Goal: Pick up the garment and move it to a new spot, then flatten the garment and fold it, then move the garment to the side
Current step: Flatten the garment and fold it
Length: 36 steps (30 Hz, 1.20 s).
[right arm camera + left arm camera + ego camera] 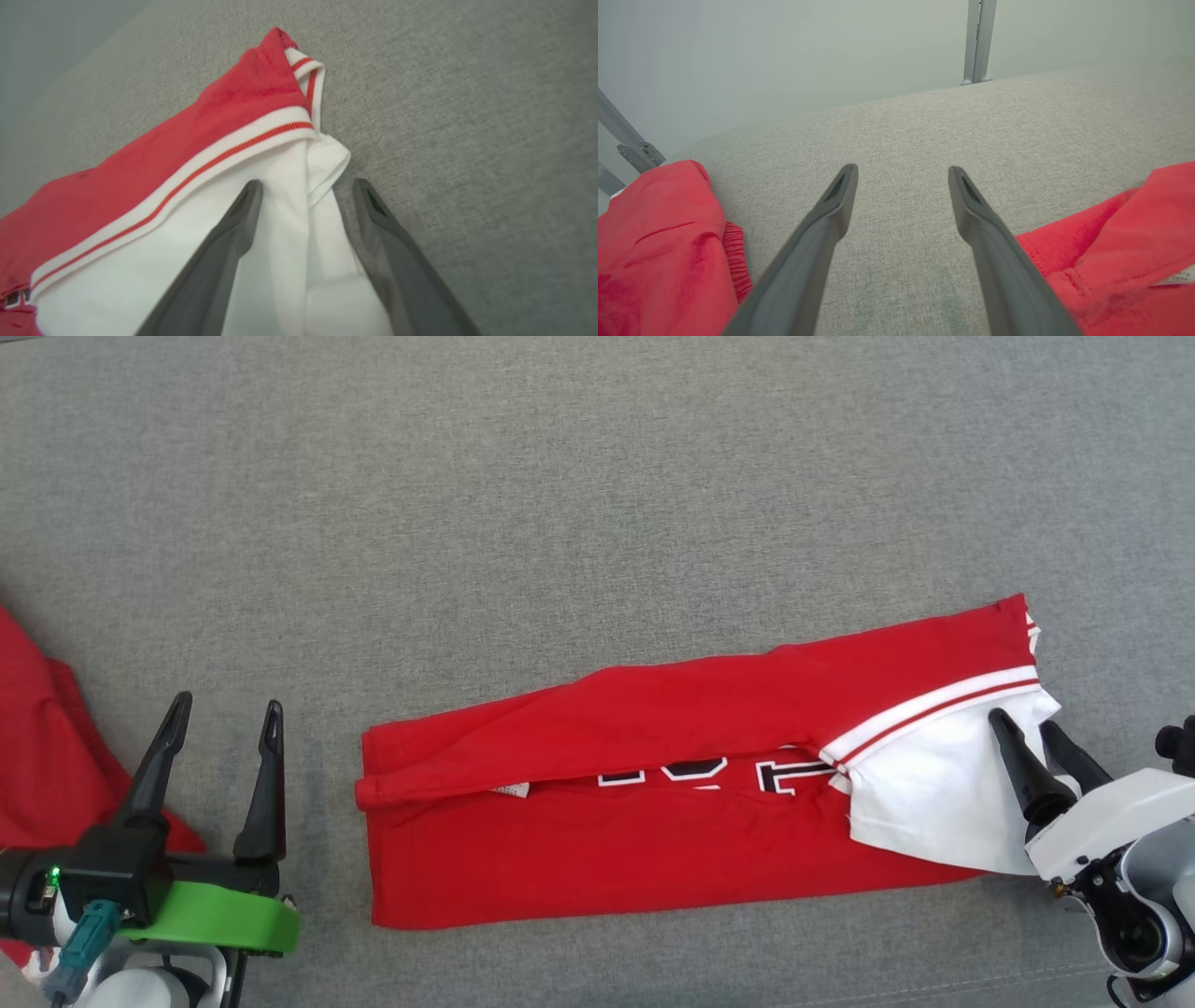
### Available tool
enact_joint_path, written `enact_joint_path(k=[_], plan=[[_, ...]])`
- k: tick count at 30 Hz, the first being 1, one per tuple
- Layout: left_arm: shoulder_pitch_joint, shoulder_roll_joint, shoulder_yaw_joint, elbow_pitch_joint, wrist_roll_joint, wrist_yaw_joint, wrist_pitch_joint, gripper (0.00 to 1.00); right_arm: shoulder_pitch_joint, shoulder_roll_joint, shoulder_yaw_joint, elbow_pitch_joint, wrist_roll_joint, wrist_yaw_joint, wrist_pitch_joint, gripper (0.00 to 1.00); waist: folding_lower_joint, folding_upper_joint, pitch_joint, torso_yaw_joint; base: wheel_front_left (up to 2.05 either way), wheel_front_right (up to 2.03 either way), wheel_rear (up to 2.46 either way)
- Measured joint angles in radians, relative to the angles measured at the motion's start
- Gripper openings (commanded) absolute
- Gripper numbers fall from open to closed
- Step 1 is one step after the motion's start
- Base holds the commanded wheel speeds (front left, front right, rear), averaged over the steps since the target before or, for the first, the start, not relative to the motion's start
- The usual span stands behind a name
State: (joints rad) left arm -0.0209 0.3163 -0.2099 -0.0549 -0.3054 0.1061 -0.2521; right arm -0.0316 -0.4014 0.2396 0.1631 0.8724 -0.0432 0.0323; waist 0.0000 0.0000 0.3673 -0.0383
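Head view: red garment lies centre-right on the grey fabric surface, already folded lengthwise into a long strip running left-right. The far long edge is turned over toward the near one. A bit of black-and-white lettering peeks out at the seam. At the right end a white sleeve w/ red-striped cuff band sticks out, not tucked.

Right gripper sits at that sleeve end. Its fingers are spread wide over the white cloth, nothing pinched btwn them; right wrist view shows the sleeve edge lying loose btwn the 2 fingers. Left gripper hangs just left of the garment's left end, apart from it. It is also wide open and empty, w/ bare grey surface btwn the fingers in left wrist view.

Further left, a second red cloth sits at the edge, not touching the garment. A metal post stands at the far rim.

Step, as I read it: mid-fold, lengthwise fold done, crosswise fold to go. Next prob needs the right gripper to close on the sleeve end. The sleeve end then goes over toward the left w/o dragging the top layer open. The white sleeve looks likely to flop out, so tuck or grab it together w/ the body.
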Motion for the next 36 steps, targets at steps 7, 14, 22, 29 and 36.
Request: enact_joint_path(k=[7,14,22,29,36], plan=[[0.0,-0.033,0.039,-0.03,0.008,0.001,0.0,1.0,-0.058,-0.016,0.021,0.068,0.068,0.048,0.089,0.0,0.0,0.0,0.0,0.024,0.0,0.0,0.0],[0.0,-0.057,0.093,-0.067,0.011,0.001,0.0,1.0,-0.07,-0.023,-0.043,0.09,0.159,0.096,0.139,0.0,0.0001,0.0,-0.016,0.025,0.0,0.0,0.0],[0.002,-0.08,0.137,-0.096,0.022,0.009,0.0,1.0,-0.053,-0.207,-0.295,0.135,0.257,0.048,0.143,0.0,0.0001,0.0,-0.034,0.014,0.0,0.0,0.0],[0.013,-0.098,0.146,-0.109,0.028,0.009,0.0,1.0,-0.043,-0.244,-0.295,0.052,0.303,0.089,0.202,0.0,0.0001,0.0,-0.049,-0.005,0.0,0.0,0.0],[0.016,-0.111,0.128,-0.116,0.038,-0.002,0.0,1.0,-0.042,-0.188,-0.104,-0.152,0.296,0.149,0.284,0.0,0.0001,0.0,-0.064,-0.013,0.0,0.0,0.0]])
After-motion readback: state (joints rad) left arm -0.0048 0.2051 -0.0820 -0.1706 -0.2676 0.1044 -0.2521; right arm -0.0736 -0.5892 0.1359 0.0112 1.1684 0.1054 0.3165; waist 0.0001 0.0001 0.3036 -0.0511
